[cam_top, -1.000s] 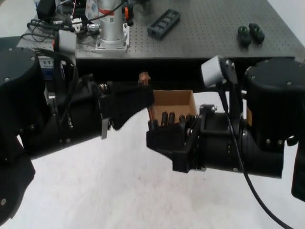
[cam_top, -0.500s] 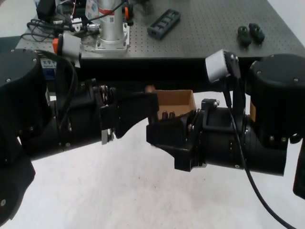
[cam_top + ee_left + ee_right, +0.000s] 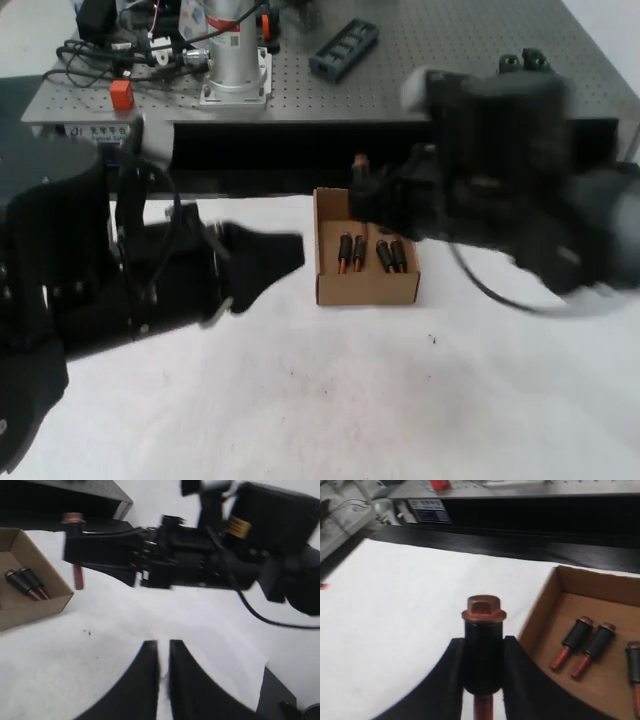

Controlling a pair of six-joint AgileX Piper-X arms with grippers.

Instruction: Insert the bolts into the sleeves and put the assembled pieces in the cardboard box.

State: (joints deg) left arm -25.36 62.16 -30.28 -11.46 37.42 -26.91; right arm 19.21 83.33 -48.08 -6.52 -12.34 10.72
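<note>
Four assembled pieces [image 3: 360,252] lie in the cardboard box [image 3: 365,290] just beside the right claw [image 3: 483,647], which pinches a fifth bolt-in-sleeve [image 3: 483,630] not yet dropped in, while the left claw [image 3: 163,650] sits pressed together and empty.

A sleeve [image 3: 482,672] sits clamped between the fingers of the right gripper [image 3: 483,647]. A bolt [image 3: 484,609] runs through it, with the head out one side of the fingers and the shank out the other. In the high view this gripper stands over the rear right part of the cardboard box [image 3: 365,290], which rests on the bench surface [image 3: 350,400]. Four assembled pieces [image 3: 358,252] lie side by side in the box's front half, nearer the arms than the clamped sleeve. The left gripper [image 3: 295,250] lies just left of the box, its tip towards the left wall. Beyond both grippers stands a raised table [image 3: 450,60]. It carries a block [image 3: 345,45] and two knobs [image 3: 525,68] past the right gripper, and a post [image 3: 235,50] past the left.
</note>
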